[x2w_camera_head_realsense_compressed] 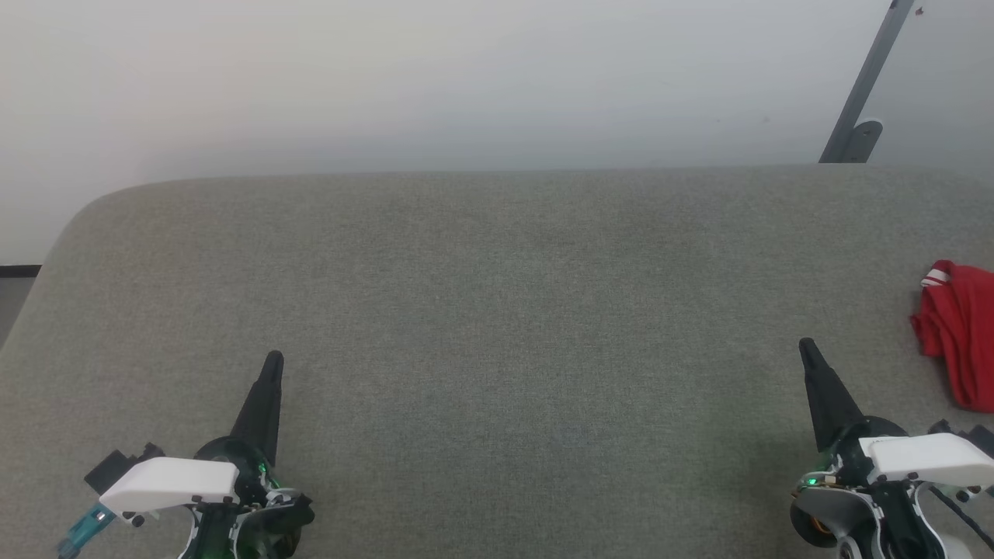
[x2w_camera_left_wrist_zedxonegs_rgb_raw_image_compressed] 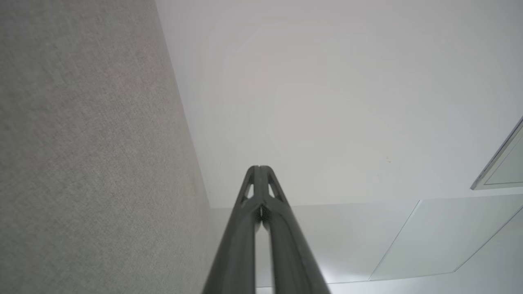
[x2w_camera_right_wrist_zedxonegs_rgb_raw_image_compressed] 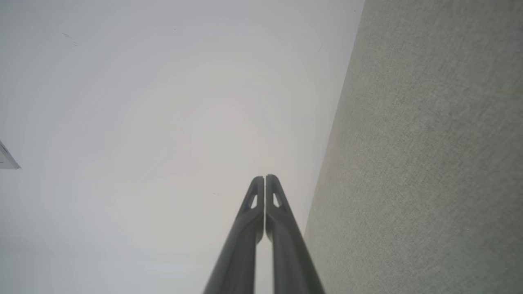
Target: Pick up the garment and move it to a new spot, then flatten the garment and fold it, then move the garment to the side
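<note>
Left gripper (x2w_camera_head_realsense_compressed: 272, 362) and right gripper (x2w_camera_head_realsense_compressed: 808, 347): both closed, empty, well above the grey fabric surface (x2w_camera_head_realsense_compressed: 497, 295). The garment (x2w_camera_head_realsense_compressed: 960, 334) lies bunched at the right gripper's 3 o'clock, near but apart. Recommended: open the right jaws fully before approach, then pinch a raised fold.

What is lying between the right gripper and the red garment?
Nothing: in the head view, only bare grey cloth surface separates the right gripper from the garment.
</note>
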{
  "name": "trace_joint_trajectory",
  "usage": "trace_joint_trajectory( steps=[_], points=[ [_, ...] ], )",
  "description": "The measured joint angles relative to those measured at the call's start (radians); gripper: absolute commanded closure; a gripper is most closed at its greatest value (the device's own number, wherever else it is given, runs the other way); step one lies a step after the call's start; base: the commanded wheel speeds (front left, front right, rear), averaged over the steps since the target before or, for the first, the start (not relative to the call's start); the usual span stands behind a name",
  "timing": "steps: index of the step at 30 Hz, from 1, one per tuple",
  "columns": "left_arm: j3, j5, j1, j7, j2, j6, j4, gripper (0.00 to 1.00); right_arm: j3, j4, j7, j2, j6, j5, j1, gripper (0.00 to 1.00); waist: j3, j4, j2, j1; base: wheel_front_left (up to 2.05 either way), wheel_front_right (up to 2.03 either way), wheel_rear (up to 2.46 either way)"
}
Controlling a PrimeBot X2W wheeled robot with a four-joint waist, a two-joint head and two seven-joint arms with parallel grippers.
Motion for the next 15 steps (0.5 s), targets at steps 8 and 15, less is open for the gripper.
trace_joint_trajectory(
  steps=[8, 15],
  points=[
    [0.002, 0.000, 0.000, 0.002, -0.001, 0.000, 0.000, 1.00, 0.000, 0.000, 0.000, 0.000, 0.000, 0.000, 0.000, 1.00, 0.000, 0.000, 0.0000, 0.0000, 0.00, 0.00, 0.00],
    [0.003, 0.002, 0.000, 0.005, -0.002, 0.000, 0.000, 1.00, 0.000, 0.000, 0.000, 0.000, 0.000, 0.000, 0.000, 1.00, 0.000, 0.000, 0.0000, 0.0000, 0.00, 0.00, 0.00]
  ],
)
